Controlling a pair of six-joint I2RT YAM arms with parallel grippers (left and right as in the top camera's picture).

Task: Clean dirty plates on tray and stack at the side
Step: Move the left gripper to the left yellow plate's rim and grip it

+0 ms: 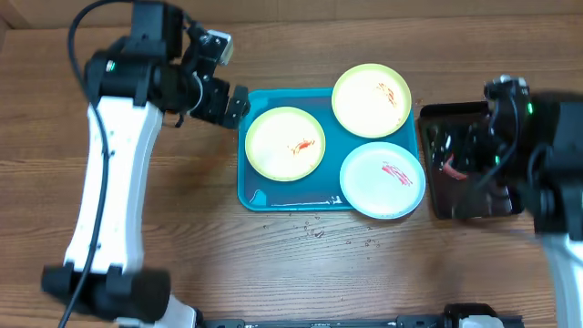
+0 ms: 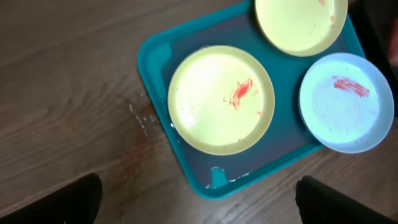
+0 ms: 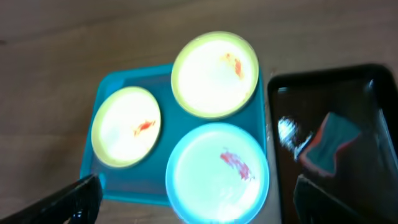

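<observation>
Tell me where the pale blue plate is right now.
In the overhead view, the pale blue plate sits at the tray's near right corner, overhanging its rim, beside the black tray.

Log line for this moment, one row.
plates three, red-smeared, on tray | none stacked | left tool open beside tray | right tool open by black tray
</observation>
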